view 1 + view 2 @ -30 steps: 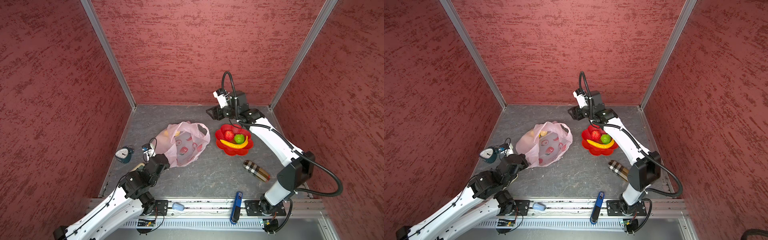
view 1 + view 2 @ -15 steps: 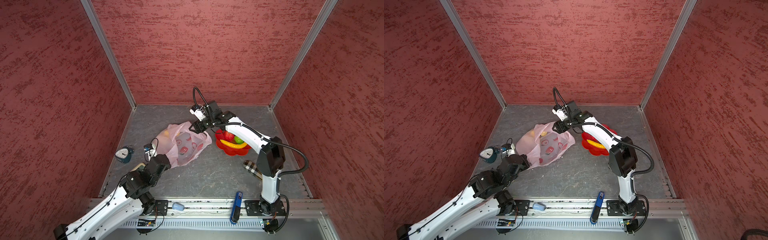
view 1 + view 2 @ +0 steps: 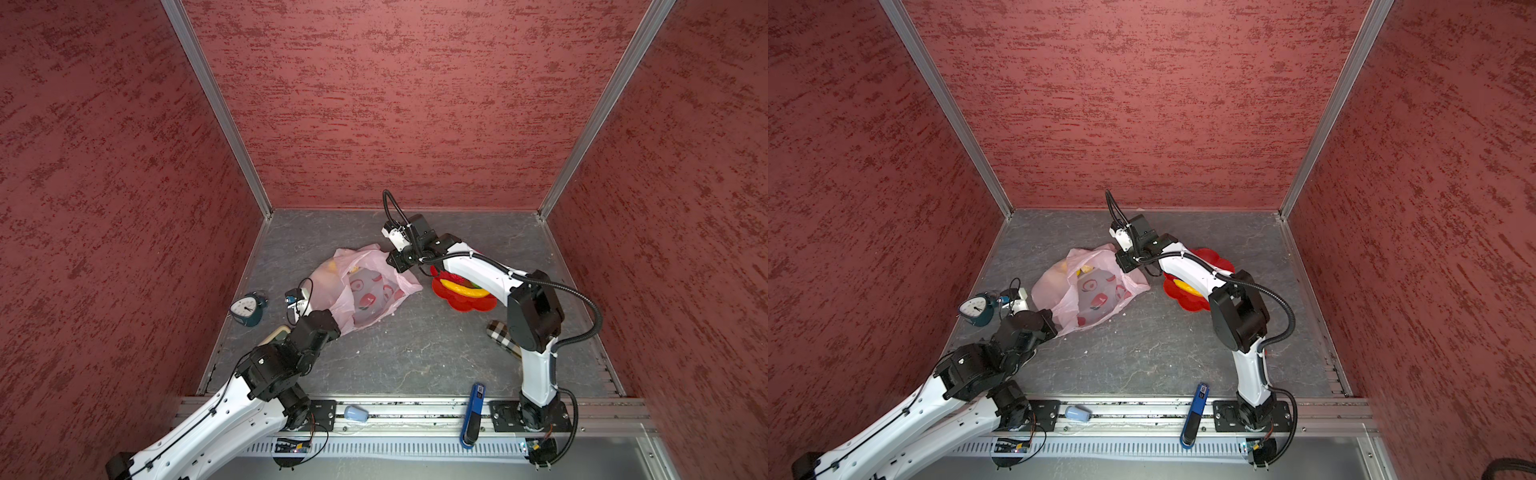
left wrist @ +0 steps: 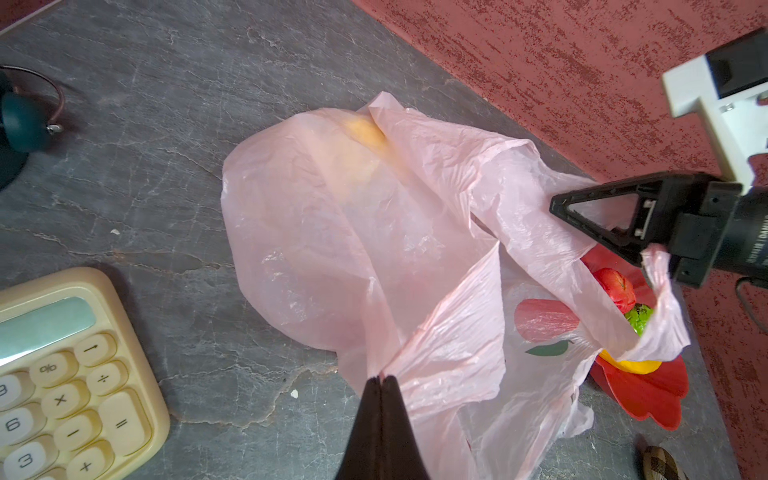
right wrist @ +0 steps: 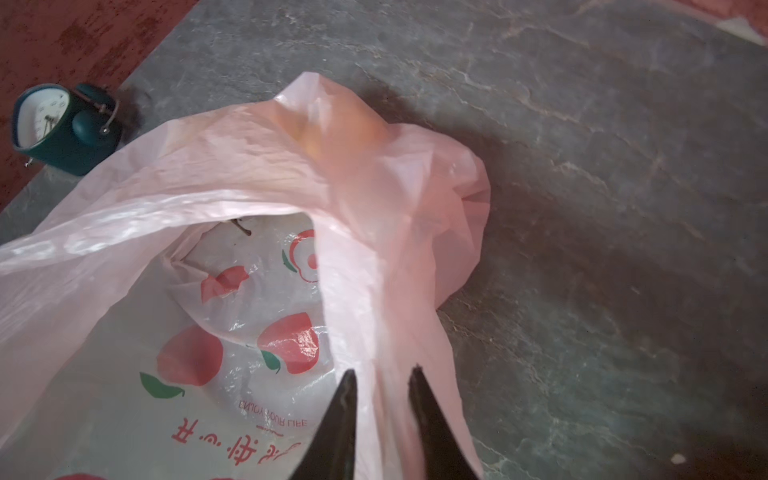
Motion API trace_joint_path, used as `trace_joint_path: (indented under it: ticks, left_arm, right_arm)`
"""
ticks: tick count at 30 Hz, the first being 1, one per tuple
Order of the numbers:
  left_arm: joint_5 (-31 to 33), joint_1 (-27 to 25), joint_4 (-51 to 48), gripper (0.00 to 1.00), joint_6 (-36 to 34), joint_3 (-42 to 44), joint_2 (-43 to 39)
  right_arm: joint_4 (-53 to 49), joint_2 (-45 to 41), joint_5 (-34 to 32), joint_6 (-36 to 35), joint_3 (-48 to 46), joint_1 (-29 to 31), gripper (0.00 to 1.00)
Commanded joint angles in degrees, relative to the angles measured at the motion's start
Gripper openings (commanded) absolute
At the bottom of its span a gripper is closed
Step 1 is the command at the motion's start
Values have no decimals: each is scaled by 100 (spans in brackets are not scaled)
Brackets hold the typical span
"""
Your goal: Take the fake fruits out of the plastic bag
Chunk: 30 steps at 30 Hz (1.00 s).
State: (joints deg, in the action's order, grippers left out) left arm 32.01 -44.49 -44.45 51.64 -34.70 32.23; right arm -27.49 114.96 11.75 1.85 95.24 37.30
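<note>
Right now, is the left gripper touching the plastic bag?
Touching. In the left wrist view the left gripper has its jaws shut on a bunched fold of the plastic bag, and the film gathers into the pinch with no gap.

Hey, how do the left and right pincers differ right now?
The left pincer is fully shut on the bag; the right pincer has its jaws slightly apart with film between. In both top views the left is at the bag's near side, the right at its far side. Both touch the bag.
</note>
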Motion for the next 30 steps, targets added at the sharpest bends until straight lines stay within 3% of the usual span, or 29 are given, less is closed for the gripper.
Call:
trace_joint_path:
  ticks: [1,6,12,16,22,30]
  left_arm:
    - [-124,237,651,6,-408,-44,245]
    - [-1220,1343,1597,5,-1002,-411,1229]
    - [-2544,2870,2335,5,-1706,-1230,2332]
    - [-3152,3568,2649,4,-2053,-1920,3253]
    - [-3668,4176,2998,4,-2219,-2966,4269]
    - [-3938,4431,3127,4,-2295,-4150,5067]
  right_arm:
    - [869,-343,-666,118,-180,31,12]
    - [1356,-495,-1192,173,-151,32,1]
    - [2023,-374,-1702,174,225,-14,0]
    - [2241,15,-1753,203,808,-56,0]
    - [2447,496,-2023,343,1641,-156,0]
    - [2434,879,-2028,261,2476,-293,0]
